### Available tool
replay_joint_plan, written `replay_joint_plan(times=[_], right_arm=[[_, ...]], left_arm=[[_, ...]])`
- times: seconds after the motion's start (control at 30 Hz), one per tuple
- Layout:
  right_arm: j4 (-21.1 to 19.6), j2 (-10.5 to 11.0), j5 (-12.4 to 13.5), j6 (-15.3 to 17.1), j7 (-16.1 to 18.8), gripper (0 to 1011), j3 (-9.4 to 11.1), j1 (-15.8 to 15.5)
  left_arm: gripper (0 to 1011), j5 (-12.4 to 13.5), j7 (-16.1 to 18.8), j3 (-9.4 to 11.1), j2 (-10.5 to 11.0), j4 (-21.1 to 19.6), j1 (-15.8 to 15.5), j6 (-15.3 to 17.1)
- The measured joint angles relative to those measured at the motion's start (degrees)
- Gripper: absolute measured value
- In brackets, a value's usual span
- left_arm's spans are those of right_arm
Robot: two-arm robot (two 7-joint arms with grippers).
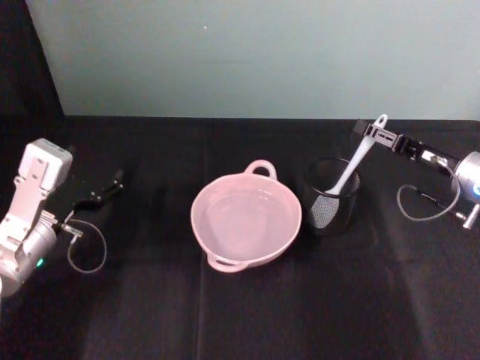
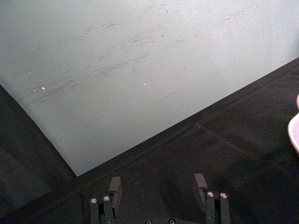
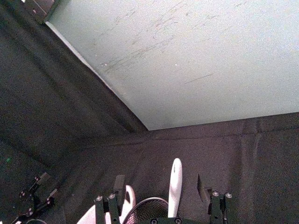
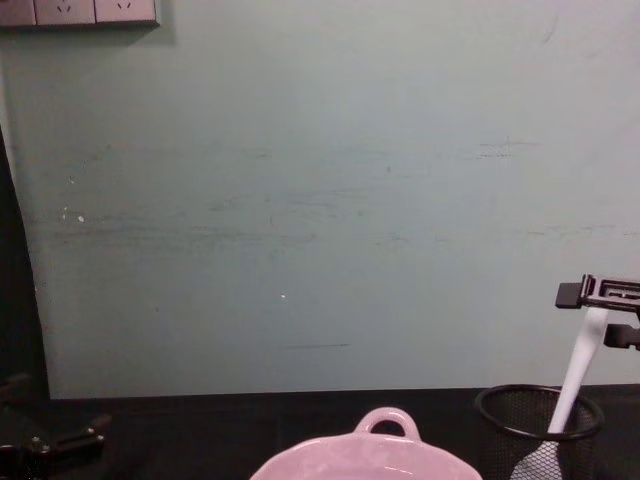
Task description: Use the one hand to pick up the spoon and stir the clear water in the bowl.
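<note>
The black left gripper (image 2: 157, 179) sits far left of the working hand, fingers apart and empty. The glossy pale pink bowl (image 1: 199, 225) of clear water (image 1: 244, 217) lies left of and below that hand. Directly beneath it, a black wire-mesh cup (image 1: 335, 217) holds the leaning, long-handled white plastic spoon (image 1: 352, 166). The black right gripper (image 1: 381, 136) straddles the handle's top, fingers wide with gaps on either side, gripping nothing.
</note>
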Motion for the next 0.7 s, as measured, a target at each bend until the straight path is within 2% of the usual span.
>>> replay_joint_plan(times=[0.17, 0.33, 0.43, 0.5, 0.63, 0.7], right_arm=[[0.03, 0.02, -0.03, 0.10, 0.04, 909, 0.02, 0.02], [0.06, 0.03, -0.08, 0.18, 0.04, 759, 0.04, 0.04], [0.07, 0.03, -0.10, 0.19, 0.04, 707, 0.05, 0.05], [0.08, 0.03, -0.10, 0.21, 0.04, 600, 0.06, 0.06], [0.08, 0.03, -0.10, 0.24, 0.04, 503, 0.07, 0.09], [0.08, 0.03, -0.10, 0.26, 0.04, 417, 0.08, 0.10]], left_arm=[[1011, 0.00, 0.00, 0.00, 0.00, 0.00, 0.00, 0.00], [1011, 0.00, 0.00, 0.00, 0.00, 0.00, 0.00, 0.00], [1011, 0.00, 0.00, 0.00, 0.00, 0.00, 0.00, 0.00], [1011, 0.00, 0.00, 0.00, 0.00, 0.00, 0.00, 0.00], [1011, 0.00, 0.00, 0.00, 0.00, 0.00, 0.00, 0.00], [1011, 0.00, 0.00, 0.00, 0.00, 0.00, 0.00, 0.00]])
